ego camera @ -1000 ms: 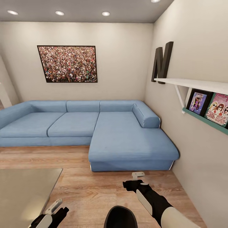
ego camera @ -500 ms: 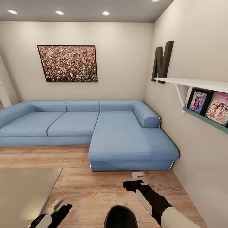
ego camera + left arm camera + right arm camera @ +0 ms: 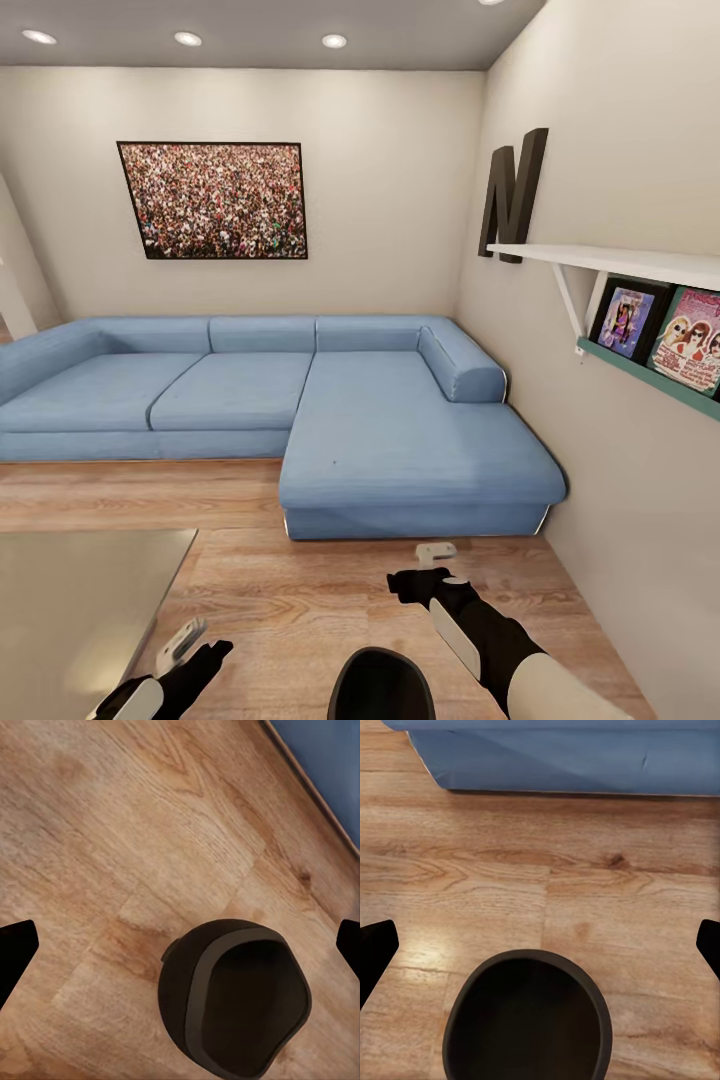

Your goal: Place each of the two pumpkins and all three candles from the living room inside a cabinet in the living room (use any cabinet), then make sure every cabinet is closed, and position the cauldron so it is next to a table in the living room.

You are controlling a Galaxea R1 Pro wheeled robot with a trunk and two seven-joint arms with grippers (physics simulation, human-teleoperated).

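The black cauldron (image 3: 380,685) stands on the wood floor just in front of me, its wide mouth open upward. My left gripper (image 3: 190,650) hangs open to its left, beside the corner of the glossy table (image 3: 70,600). In the left wrist view the cauldron (image 3: 236,1001) lies below and between the spread fingertips (image 3: 15,956). My right gripper (image 3: 425,568) is open, above the floor just beyond and right of the pot. The right wrist view looks down at the cauldron (image 3: 529,1020), apart from the fingers. The pumpkins, candles and cabinet are out of view.
A blue corner sofa (image 3: 400,440) fills the far side, its chaise edge close beyond my right gripper. The right wall carries a white shelf (image 3: 620,265) with framed pictures. Wood floor (image 3: 290,590) lies between table and sofa.
My left gripper has shifted slightly to the right, toward the cauldron. The right arm and the cauldron have not moved.
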